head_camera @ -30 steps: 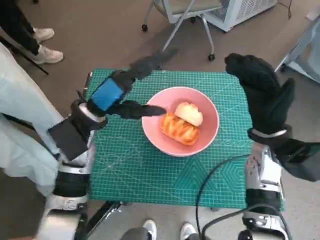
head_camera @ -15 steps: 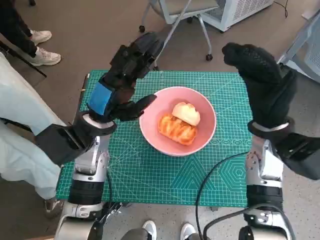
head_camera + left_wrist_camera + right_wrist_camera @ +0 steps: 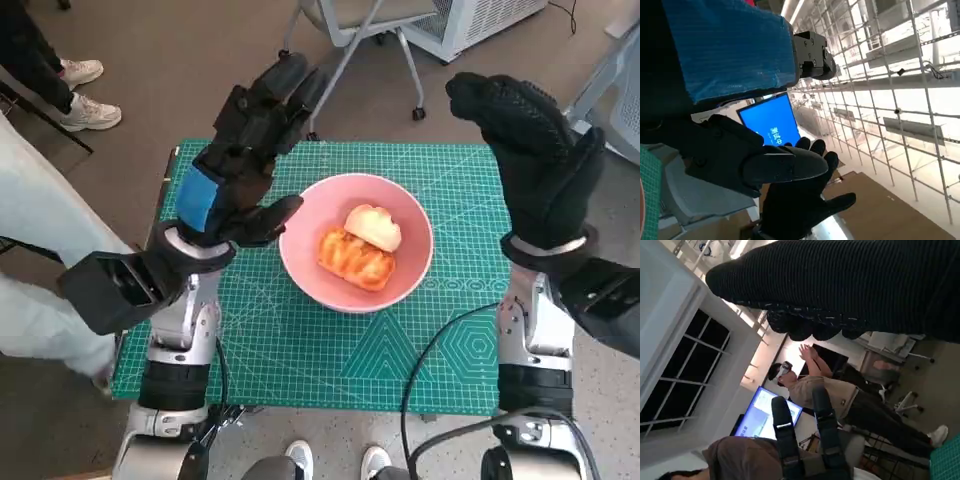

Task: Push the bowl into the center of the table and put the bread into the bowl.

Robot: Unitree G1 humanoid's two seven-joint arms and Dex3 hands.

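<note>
Nearest the camera, a black cable [image 3: 425, 375] curved over the near part of the green cutting mat [image 3: 300, 350] that covered the table, running beside the right forearm. Both pale forearms rose from that near edge.

Farther in, the pink bowl [image 3: 310, 265] sat around the middle of the mat. The bread [image 3: 357, 258], a golden glazed piece, lay inside it, with a paler bun [image 3: 373, 227] resting against its far side.

The left hand [image 3: 235, 170] was raised above the mat's left part, blue tape on its back. Its thumb pointed toward the bowl, with the tip at the left rim as seen from above; whether it touched could not be told. Its other fingers were spread apart and stretched away past the far edge of the mat, holding nothing. In the left wrist view the same hand [image 3: 730, 100] showed its taped back and an extended black finger, empty.

The right hand [image 3: 530, 150], in its knitted glove, was lifted over the mat's right edge, well apart from the bowl, which lay to the left of its fingers. The fingers were loosely extended and grasped nothing. The right wrist view showed the glove [image 3: 850, 290] as a dark band.

Beyond the fingertips of both hands stood a wheeled chair [image 3: 360, 30] on the brown floor. A person's white shoes [image 3: 85, 95] showed at the far left, and a person [image 3: 840, 395] with raised hands appeared in the right wrist view.
</note>
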